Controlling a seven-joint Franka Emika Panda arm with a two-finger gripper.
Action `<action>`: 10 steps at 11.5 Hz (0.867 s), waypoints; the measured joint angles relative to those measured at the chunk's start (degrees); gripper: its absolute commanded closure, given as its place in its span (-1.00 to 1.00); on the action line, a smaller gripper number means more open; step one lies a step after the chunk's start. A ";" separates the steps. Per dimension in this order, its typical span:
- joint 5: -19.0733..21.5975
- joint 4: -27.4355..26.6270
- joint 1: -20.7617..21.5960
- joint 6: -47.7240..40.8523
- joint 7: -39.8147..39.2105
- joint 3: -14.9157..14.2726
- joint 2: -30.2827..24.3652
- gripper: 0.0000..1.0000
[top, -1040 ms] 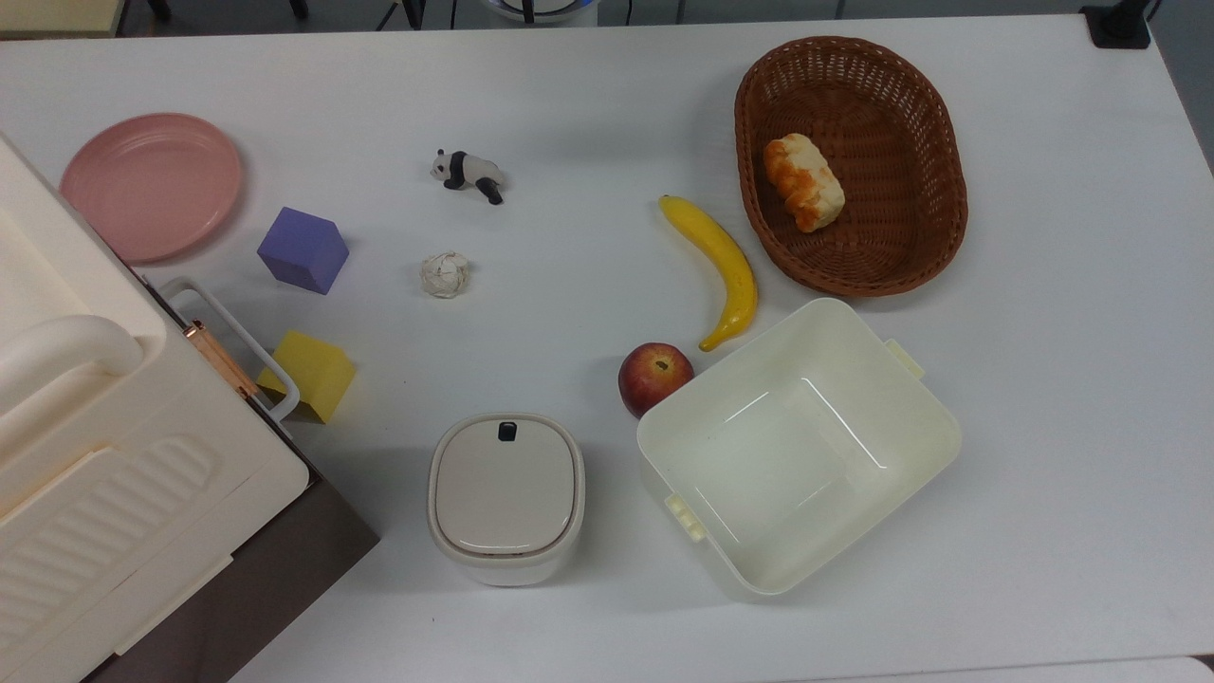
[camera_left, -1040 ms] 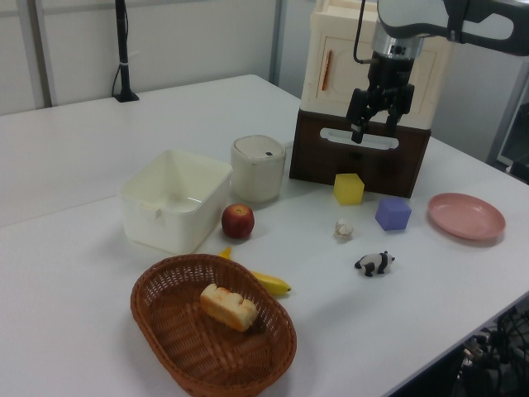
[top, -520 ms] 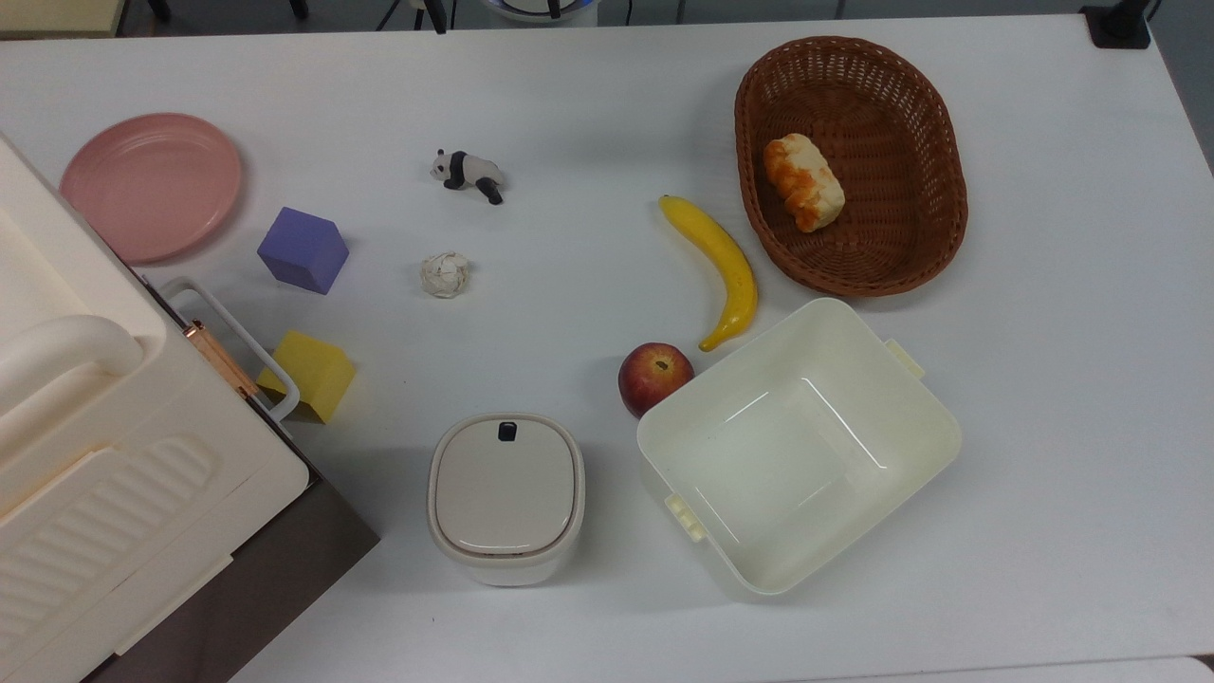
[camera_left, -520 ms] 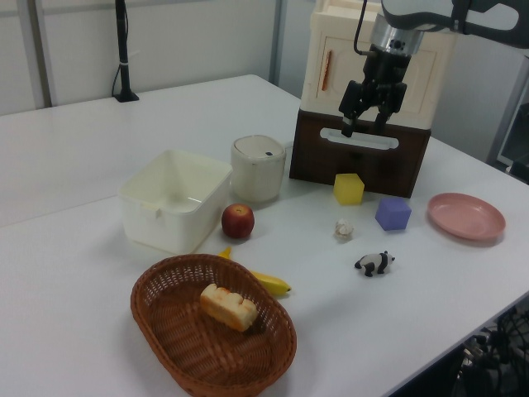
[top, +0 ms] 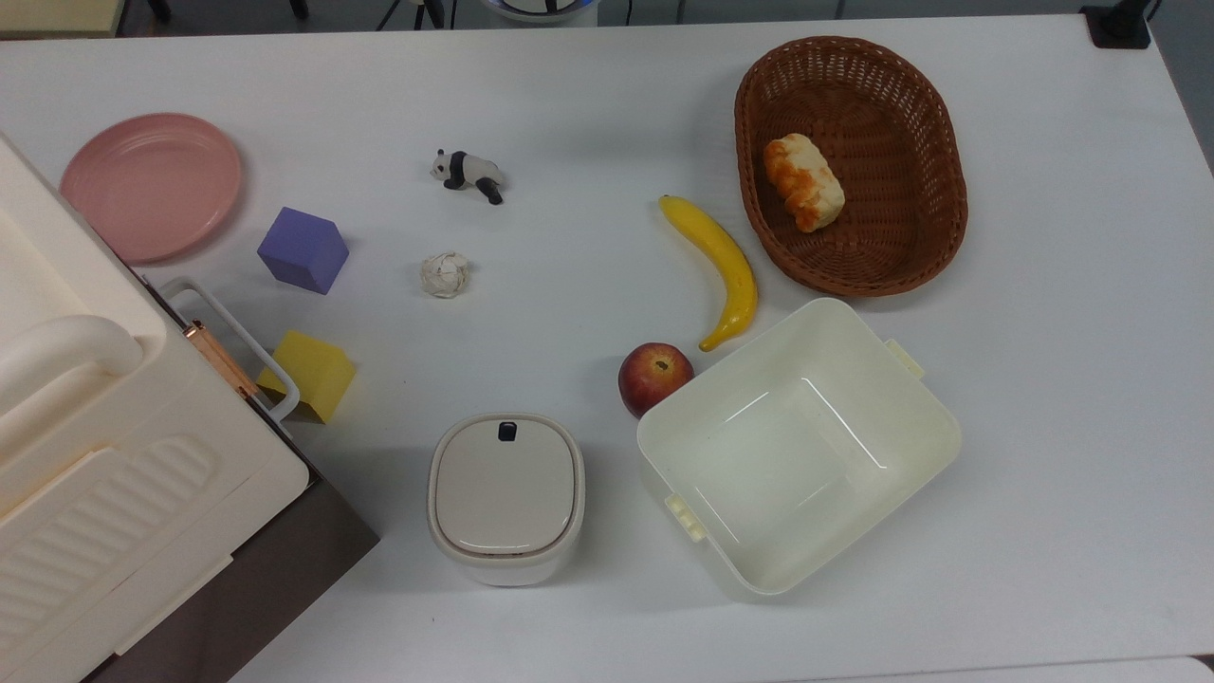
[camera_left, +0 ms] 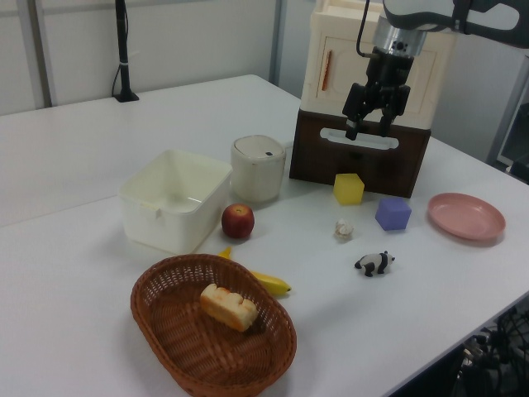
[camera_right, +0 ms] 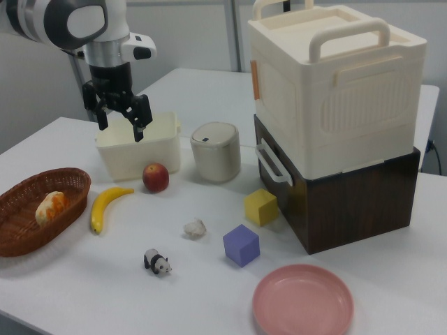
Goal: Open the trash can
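Taking the trash can (top: 505,495) as landmark and going left to right across the top view: the big cream ribbed box (top: 104,493) on its dark base stands to the trash can's left, with the yellow cube (top: 313,375) just up-left and the purple cube (top: 303,249) and pink plate (top: 152,185) further that way. The trash can itself sits on the white table (top: 588,123), its flat beige lid down and the small dark button (top: 507,432) on the lid's far edge. Above it lie a crumpled paper ball (top: 445,274) and a toy panda (top: 467,174). To its right come the apple (top: 654,377), the banana (top: 718,266), the lidless pale-yellow tub (top: 797,444) and the wicker basket (top: 851,161) with bread (top: 803,181).

In the left view the gripper (camera_left: 369,126) hangs in the air right of the trash can, before the big box, fingers spread apart and holding nothing. Against half a second ago it sits slightly further right and a touch lower, though the shift is small enough that I am not fully sure. The table's things have not moved.
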 measured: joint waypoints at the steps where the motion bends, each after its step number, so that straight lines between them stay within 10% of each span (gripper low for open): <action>1: 0.00 0.00 -0.19 -0.10 0.00 -0.01 -0.02 -1.00; 10: 0.00 0.62 -2.19 -1.87 -0.01 -0.01 0.81 -1.00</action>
